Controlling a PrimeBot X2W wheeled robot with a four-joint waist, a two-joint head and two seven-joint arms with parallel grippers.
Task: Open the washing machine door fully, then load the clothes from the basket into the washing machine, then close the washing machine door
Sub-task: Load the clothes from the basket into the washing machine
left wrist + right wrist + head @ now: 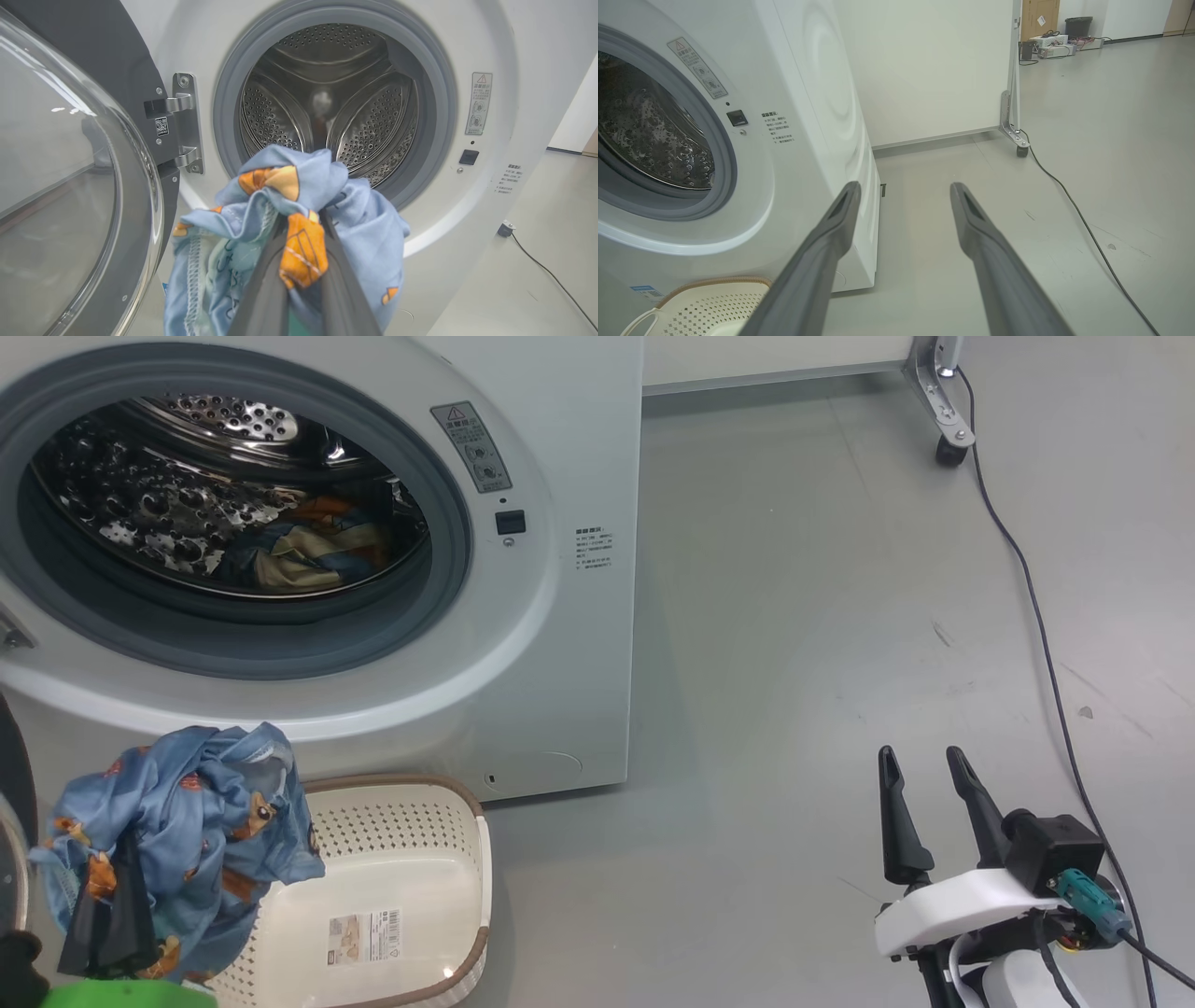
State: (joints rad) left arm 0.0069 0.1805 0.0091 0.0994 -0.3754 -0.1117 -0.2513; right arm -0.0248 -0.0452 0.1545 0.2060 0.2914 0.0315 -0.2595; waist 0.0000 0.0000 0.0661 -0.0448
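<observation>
clothes (187,831): blue, orange prints | basket (420,859): cream, brown rim | washing machine (560,616): white, grey gasket

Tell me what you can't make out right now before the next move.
Left pincer tips: left wrist view, buried in the held garment.
Basket left part: head view, covered by that garment, so leftover clothes can't be ruled out.
Washing machine door: left wrist view, cut off by the left edge.
Warning label text: head view, too small.
</observation>
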